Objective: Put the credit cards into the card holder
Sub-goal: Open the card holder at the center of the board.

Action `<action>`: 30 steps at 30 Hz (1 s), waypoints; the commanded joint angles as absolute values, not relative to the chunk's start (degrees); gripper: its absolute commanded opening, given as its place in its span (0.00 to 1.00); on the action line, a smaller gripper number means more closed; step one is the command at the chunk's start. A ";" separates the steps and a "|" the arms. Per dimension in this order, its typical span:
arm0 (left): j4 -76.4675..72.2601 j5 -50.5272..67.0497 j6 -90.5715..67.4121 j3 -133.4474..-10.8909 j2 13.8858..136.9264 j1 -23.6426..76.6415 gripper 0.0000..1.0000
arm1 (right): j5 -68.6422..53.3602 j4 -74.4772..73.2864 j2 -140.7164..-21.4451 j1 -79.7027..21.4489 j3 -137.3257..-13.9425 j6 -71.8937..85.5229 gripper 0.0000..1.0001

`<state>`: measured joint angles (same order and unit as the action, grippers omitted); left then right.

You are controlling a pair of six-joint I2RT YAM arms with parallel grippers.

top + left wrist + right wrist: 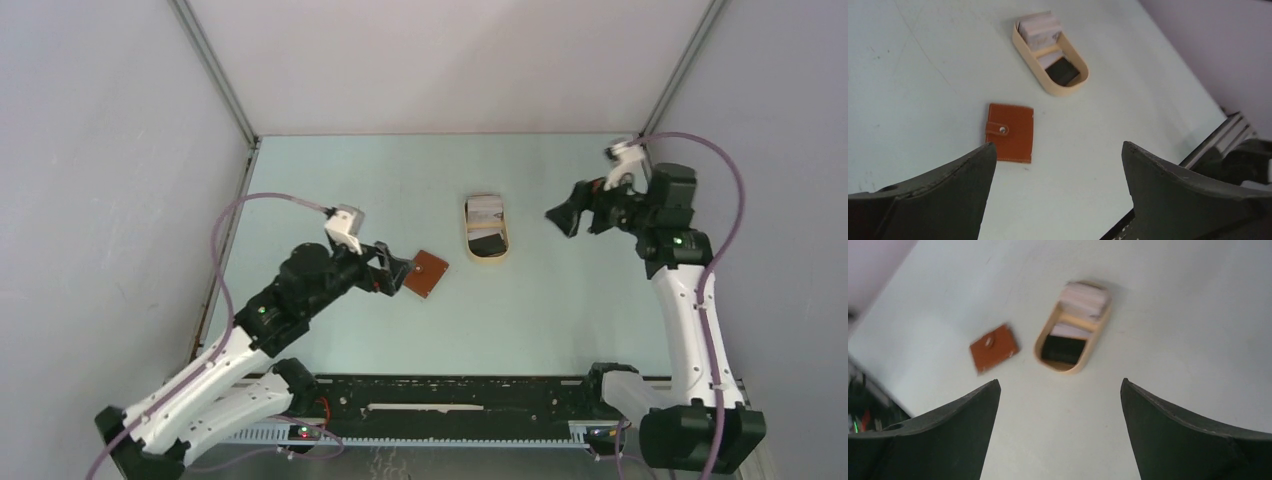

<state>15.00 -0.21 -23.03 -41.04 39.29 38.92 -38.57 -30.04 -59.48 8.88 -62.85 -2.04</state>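
Note:
The reddish-brown card holder point(426, 273) lies shut and flat on the table, its snap dot up point(1009, 132). The credit cards point(486, 213) sit in a tan oval tray point(487, 258): white ones point(1040, 30) at the far end, a black one point(1063, 71) at the near end. My left gripper point(395, 272) hovers open just left of the card holder, with nothing between its fingers point(1058, 150). To the right of the tray my right gripper point(560, 215) is open and empty too point(1060, 385), raised above the table, looking at the tray's rim point(1085, 355) and the card holder point(993, 347).
Grey walls close the table on the left, back and right. A black rail point(450, 400) runs along the near edge between the arm bases.

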 commanded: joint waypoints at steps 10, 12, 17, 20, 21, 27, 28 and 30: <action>-6.75 -7.59 -23.40 -26.09 52.14 45.93 1.00 | -57.46 -37.69 -65.53 -8.34 -57.73 -27.44 0.99; -6.68 -6.76 -23.67 -26.86 55.96 45.37 1.00 | -57.18 -36.34 -65.84 -9.04 -56.27 -27.74 1.00; -5.25 -4.10 -23.69 -32.67 67.57 43.30 1.00 | -53.57 -35.47 -67.65 -11.05 -55.90 -27.70 1.00; -4.58 -1.49 -23.38 -36.88 74.74 40.07 0.94 | -51.11 -35.26 -68.55 -12.32 -55.93 -27.51 1.00; -4.45 0.26 -23.26 -38.28 77.18 38.63 0.91 | -50.28 -35.25 -68.90 -12.63 -56.05 -27.32 1.00; -3.11 9.13 -23.28 -42.81 86.70 32.54 0.86 | -48.78 -36.05 -70.94 -13.51 -57.15 -26.76 1.00; -2.59 8.74 -22.99 -43.00 87.19 32.47 0.86 | -48.78 -36.11 -71.13 -13.66 -57.19 -26.72 1.00; -1.08 7.31 -22.57 -43.32 88.00 32.34 0.85 | -48.70 -36.08 -71.54 -13.91 -57.18 -26.63 1.00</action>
<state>-2.50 4.89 -23.05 -41.01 86.85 32.40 -49.39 -36.86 -71.26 -13.06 -55.22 -26.52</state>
